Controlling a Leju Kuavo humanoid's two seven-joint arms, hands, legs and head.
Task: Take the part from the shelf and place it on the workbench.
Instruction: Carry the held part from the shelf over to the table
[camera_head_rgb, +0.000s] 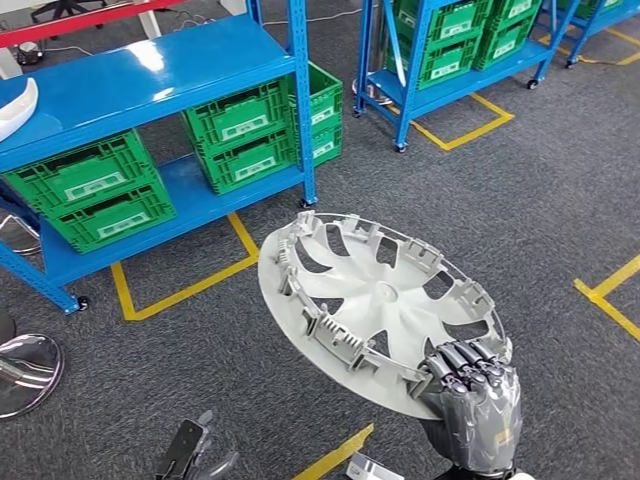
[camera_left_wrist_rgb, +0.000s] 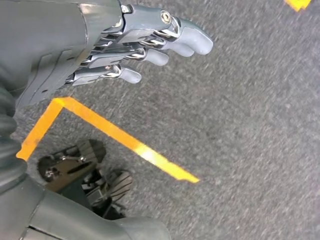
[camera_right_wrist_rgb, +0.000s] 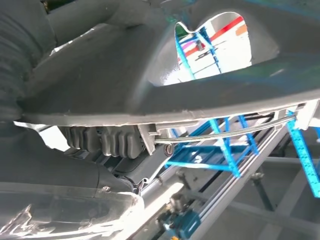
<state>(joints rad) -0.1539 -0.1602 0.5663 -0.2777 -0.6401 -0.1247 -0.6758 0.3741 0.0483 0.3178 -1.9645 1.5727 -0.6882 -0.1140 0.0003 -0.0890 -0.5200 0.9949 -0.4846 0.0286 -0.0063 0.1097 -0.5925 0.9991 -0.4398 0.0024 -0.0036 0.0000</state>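
- The part, a grey wheel cover (camera_head_rgb: 377, 300), is up in the air in front of the robot, well clear of the dark carpet (camera_head_rgb: 528, 180), tilted with its ribbed, clip-lined back facing up.
- The right hand (camera_head_rgb: 472, 395) has it by the rim nearest the robot: dark fingers (camera_head_rgb: 460, 360) curl over the edge onto the back, and the rest of the hand sits underneath.
- From the right wrist the cover (camera_right_wrist_rgb: 151, 65) is a broad grey surface close to the camera, with one spoke opening in it; the hand's dark fingers (camera_right_wrist_rgb: 109, 140) press against its edge.
- The left hand (camera_left_wrist_rgb: 132, 47) hangs low beside the robot with nothing in it, fingers stretched out nearly straight and slightly apart, over carpet and a yellow floor line (camera_left_wrist_rgb: 113, 132).
- In the head view that left hand (camera_head_rgb: 192, 450) just peeps in at the bottom edge.
- Beyond the cover stands a blue shelf (camera_head_rgb: 151, 75), its lower level packed with green crates (camera_head_rgb: 241, 135), and a white curved part (camera_head_rgb: 16, 105) lies on its top level.
- A second blue shelf (camera_head_rgb: 423, 80) with more green crates (camera_head_rgb: 460, 40) stands farther back to the right.
- Yellow tape (camera_head_rgb: 181, 285) marks bays on the floor around the shelves.
- A shiny round chair base (camera_head_rgb: 26, 370) sits on the carpet at the left edge.
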